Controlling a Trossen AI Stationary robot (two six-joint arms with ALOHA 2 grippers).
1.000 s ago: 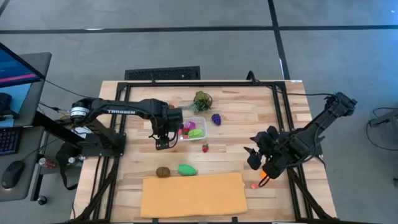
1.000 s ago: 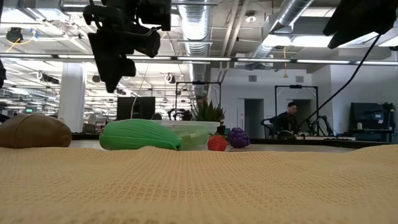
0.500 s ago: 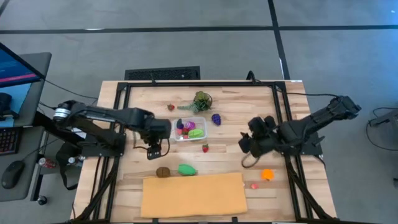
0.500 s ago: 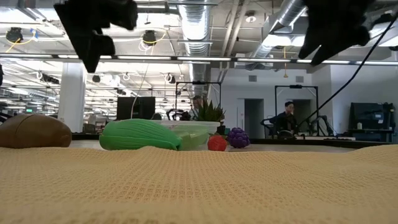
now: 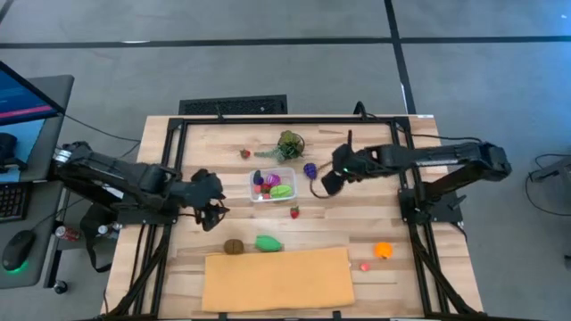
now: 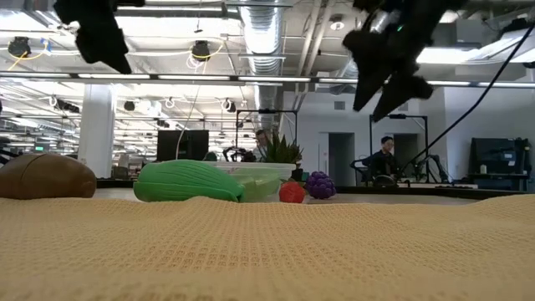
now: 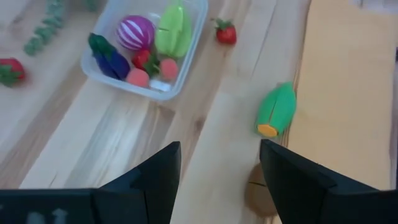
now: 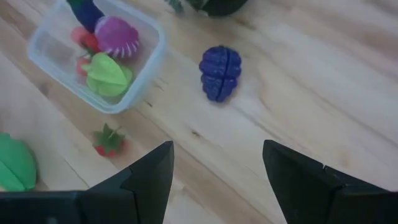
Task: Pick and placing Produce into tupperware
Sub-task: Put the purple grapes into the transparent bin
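The clear tupperware (image 5: 286, 176) stands mid-table and holds pink, green, dark and red pieces. Loose produce lies around it: purple grapes (image 5: 310, 170), a strawberry (image 5: 293, 212), a second strawberry (image 5: 245, 153), a green piece (image 5: 268, 242), a brown piece (image 5: 234, 246), an orange piece (image 5: 383, 251) and a small pink one (image 5: 365, 266). My right gripper (image 5: 326, 183) hangs open just right of the grapes (image 8: 220, 72), touching nothing. My left gripper (image 5: 214, 201) is open and empty, left of the tub (image 7: 180, 81).
A bushy green leafy bunch (image 5: 289, 143) lies behind the tub. The tan sheet (image 5: 277, 278) covers the near middle of the table. A black frame rail (image 5: 401, 160) runs along the table's sides. In the low view, people sit in the room far behind.
My right gripper left the orange piece lying at the near right and swung down and toward the far left, ending beside the grapes. My left gripper drew back from the tub toward the table's left edge.
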